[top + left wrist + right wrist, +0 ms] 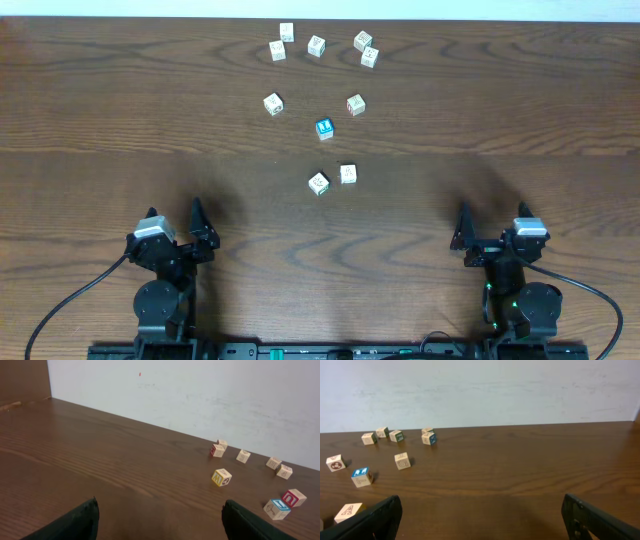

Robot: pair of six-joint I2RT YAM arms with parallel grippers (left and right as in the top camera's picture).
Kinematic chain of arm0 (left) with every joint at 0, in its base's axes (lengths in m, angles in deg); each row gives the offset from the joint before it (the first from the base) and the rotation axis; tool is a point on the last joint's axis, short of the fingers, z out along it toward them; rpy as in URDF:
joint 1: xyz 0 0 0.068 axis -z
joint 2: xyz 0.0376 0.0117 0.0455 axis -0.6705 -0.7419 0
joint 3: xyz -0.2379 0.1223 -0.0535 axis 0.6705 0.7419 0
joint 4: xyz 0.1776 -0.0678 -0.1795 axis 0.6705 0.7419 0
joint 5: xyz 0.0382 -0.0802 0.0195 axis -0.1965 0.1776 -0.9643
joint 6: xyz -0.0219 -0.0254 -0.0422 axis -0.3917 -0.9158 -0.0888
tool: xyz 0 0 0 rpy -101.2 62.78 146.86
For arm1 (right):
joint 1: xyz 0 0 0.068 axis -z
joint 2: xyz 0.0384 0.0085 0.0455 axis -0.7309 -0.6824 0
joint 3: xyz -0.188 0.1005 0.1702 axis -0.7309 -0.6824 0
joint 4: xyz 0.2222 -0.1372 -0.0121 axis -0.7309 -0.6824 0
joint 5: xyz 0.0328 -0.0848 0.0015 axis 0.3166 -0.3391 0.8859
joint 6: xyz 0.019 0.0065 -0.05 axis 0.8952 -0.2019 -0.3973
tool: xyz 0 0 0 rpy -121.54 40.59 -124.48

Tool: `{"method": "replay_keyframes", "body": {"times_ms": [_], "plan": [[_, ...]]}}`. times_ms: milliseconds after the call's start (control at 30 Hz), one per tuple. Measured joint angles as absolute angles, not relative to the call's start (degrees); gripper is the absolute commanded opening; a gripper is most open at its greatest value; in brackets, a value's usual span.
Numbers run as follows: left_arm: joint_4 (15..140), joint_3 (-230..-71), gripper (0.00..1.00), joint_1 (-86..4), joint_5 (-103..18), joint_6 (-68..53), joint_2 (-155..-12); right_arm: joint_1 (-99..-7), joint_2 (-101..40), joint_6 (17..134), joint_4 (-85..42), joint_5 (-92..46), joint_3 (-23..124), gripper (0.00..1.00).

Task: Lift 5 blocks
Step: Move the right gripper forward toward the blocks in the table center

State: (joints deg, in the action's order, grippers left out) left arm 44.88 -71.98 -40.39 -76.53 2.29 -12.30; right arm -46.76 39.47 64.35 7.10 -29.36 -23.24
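From overhead, the left claw and right claw hang well above the near part of the wooden surface, each with its jaws spread wide and nothing between them. The five blocks lie loose mid-surface, well ahead of both claws. The blue block is central, with a block beyond it to the left and a block beyond it to the right. A close pair lies nearest the arms. Five far cubes cluster by the far edge. In the left wrist view the black fingers stand far apart at the lower corners with bare wood between. The yellow block lies ahead to the right, and the blue block shows farther right beside a red-printed one. The far cubes lie strung along the foot of the white wall. In the right wrist view the fingers again stand wide apart and empty. One pale block lies just past the left finger, the blue block sits ahead on the left, and the far cubes lie near the wall.
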Motion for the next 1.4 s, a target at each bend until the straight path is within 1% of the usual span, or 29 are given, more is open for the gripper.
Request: {"method": "replay_keyframes", "body": {"times_ms": [33,67,100,133,167,233,267,300,333,367,500,567,833,1000,1200,1400], "plan": [[44.9,-72.0,0.79,-40.4,-76.6,2.3,-12.3,-47.7,37.8,62.8,1.3,-29.0,-21.8,0.99],[45.1,-72.1,0.79,-40.4,-76.6,2.3,-12.4,-51.9,28.0,60.2,-29.9,-28.2,-10.1,0.99],[45.3,-72.4,0.79,-40.4,-76.4,2.4,-12.1,-55.0,19.8,58.6,-47.5,-25.9,-3.7,0.99],[45.6,-72.4,0.79,-40.3,-76.7,2.5,-12.3,-58.2,7.9,56.9,-58.4,-25.5,4.1,0.99],[45.6,-72.4,0.79,-40.4,-76.5,2.6,-12.2,-59.1,-1.5,56.0,-60.2,-25.6,11.7,0.99],[45.6,-72.4,0.79,-40.4,-76.6,2.7,-12.2,-59.9,-17.4,54.1,-57.1,-26.1,32.2,0.99],[45.6,-72.4,0.79,-40.4,-76.5,2.7,-12.4,-59.9,-20.7,53.5,-55.5,-26.4,40.5,0.99],[45.6,-72.4,0.79,-40.4,-76.6,2.7,-12.3,-60.0,-19.7,52.7,-52.4,-27.0,49.4,0.99],[45.6,-72.4,0.79,-40.4,-76.4,2.7,-12.3,-60.0,-18.6,52.5,-52.3,-27.2,50.7,0.99],[45.6,-72.4,0.79,-40.4,-76.6,2.7,-12.3,-60.0,-14.1,52.1,-51.8,-27.4,51.9,0.99],[45.6,-72.4,0.79,-40.4,-76.5,3.1,-12.3,-60.0,3.5,51.4,-53.1,-28.9,51.1,0.99],[45.6,-72.4,0.79,-40.4,-76.5,3.1,-12.3,-60.0,6.8,51.1,-53.6,-29.5,50.8,0.99],[45.6,-72.4,0.79,-40.4,-76.5,3.1,-12.3,-60.0,1.7,50.6,-54.2,-30.3,47.8,0.99],[45.6,-72.4,0.79,-40.4,-76.5,3.1,-12.3,-60.0,1.5,50.5,-53.7,-30.5,47.8,0.99],[45.6,-72.4,0.79,-40.4,-76.5,3.1,-12.3,-60.0,-0.4,50.5,-47.9,-30.5,47.8,0.99],[45.7,-72.4,0.79,-40.4,-76.5,3.1,-12.3,-60.0,-8.2,51.2,-42.7,-29.6,47.8,0.99]]}}
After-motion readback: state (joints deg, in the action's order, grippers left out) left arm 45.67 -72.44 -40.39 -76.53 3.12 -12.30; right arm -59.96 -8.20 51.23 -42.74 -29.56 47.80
